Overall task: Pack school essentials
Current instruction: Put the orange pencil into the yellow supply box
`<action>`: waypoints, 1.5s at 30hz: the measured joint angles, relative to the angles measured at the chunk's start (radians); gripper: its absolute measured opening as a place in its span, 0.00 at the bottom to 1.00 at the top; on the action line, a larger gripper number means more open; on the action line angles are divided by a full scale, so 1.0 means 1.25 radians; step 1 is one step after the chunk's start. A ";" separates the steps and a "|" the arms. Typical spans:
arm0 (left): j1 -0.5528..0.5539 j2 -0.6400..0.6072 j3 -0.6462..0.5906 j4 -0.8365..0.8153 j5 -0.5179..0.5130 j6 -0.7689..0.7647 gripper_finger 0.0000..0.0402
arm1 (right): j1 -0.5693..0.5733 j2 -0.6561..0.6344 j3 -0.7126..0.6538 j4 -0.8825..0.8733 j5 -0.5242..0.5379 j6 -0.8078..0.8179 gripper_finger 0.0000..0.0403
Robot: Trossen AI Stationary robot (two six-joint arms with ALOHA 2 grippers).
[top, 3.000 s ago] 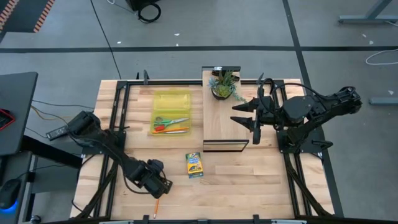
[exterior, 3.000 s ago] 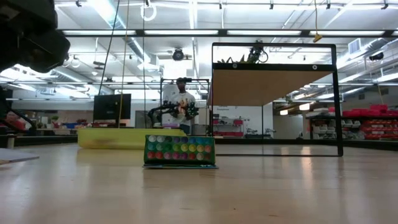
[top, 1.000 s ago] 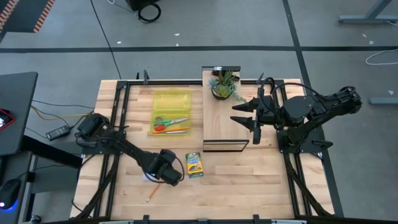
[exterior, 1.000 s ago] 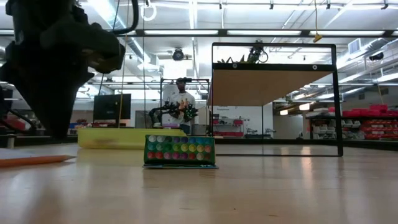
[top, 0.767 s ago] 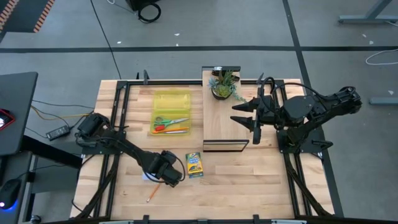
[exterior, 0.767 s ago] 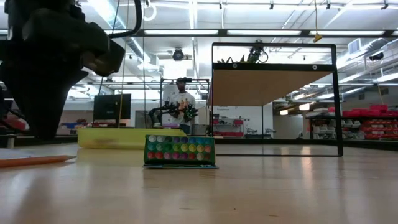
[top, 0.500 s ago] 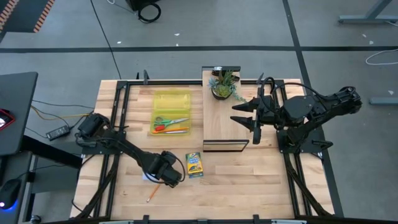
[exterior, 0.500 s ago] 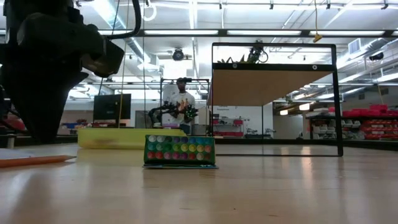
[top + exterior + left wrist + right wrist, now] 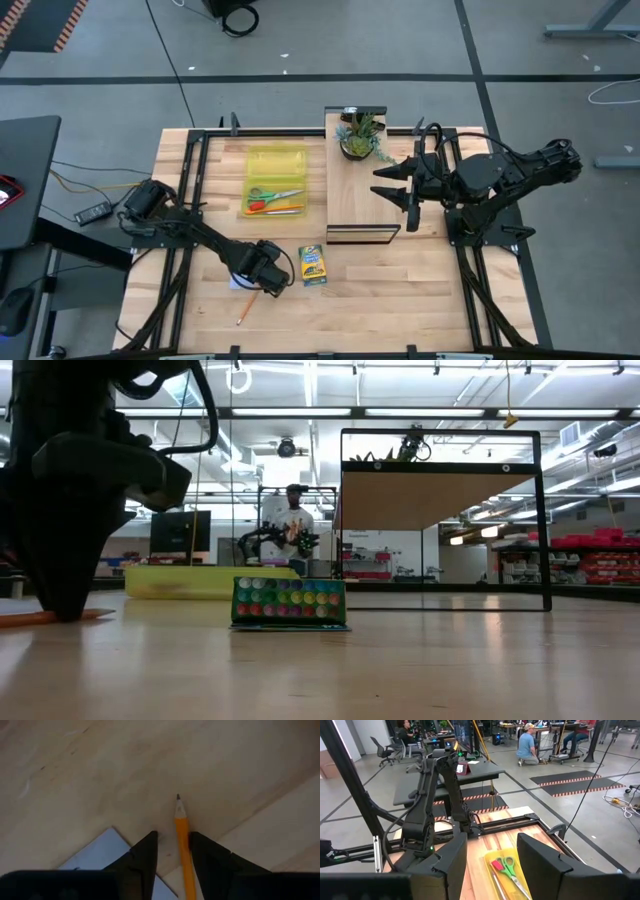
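An orange pencil (image 9: 182, 840) lies flat on the wooden table near its front left, also seen in the high view (image 9: 243, 312). My left gripper (image 9: 172, 836) points straight down over its sharpened end, open, one finger on each side. A pale blue notepad (image 9: 95, 857) lies flat beside it. The green-and-yellow crayon box (image 9: 313, 266) lies to the right of the gripper. Green-handled scissors (image 9: 275, 194), a red pen and another pencil lie in the yellow tray (image 9: 275, 160). My right gripper (image 9: 492, 860) hangs open above the board, holding nothing. My left gripper comes from above, its fingers across the pencil just behind the sharpened tip (image 9: 178, 807). The pencil's side lies close against one finger (image 9: 202, 852); I cannot tell whether they touch. The pencil rests flat on the table.
A light wooden board with a black frame (image 9: 365, 195) stands at the centre right, a potted plant (image 9: 360, 137) on its far end. Black rails (image 9: 185, 210) run along both table sides. Bare wood lies along the front right. A person stands in the room beyond.
My left gripper has come down toward the table; in the low view its fingertips now stand at the tabletop by the pencil. The pencil has moved farther back and lies at a different angle; the crayon box has stayed where it was.
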State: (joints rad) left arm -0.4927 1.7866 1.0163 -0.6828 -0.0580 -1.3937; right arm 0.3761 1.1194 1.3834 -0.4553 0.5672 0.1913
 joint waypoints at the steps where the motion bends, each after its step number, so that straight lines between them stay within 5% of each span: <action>1: 0.005 0.000 0.000 -0.001 0.000 0.006 0.29 | 0.000 0.000 0.000 0.001 0.000 0.000 0.45; 12: 0.065 0.003 -0.002 0.042 -0.010 0.084 0.02 | 0.000 0.000 0.000 0.002 0.000 -0.006 0.45; 20: 0.129 0.005 -0.003 0.126 -0.018 0.135 0.11 | -0.001 0.000 0.000 0.002 0.000 -0.007 0.45; 27: 0.191 0.009 -0.004 0.186 -0.058 0.243 0.06 | -0.001 0.000 0.000 0.002 0.000 -0.007 0.45; 45: 0.241 -0.020 -0.002 0.192 0.065 0.338 0.03 | 0.000 0.000 0.000 -0.002 0.000 0.014 0.45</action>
State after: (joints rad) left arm -0.1912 1.7613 1.0134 -0.4425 0.0236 -0.9714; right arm 0.3756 1.1194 1.3834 -0.4576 0.5674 0.2085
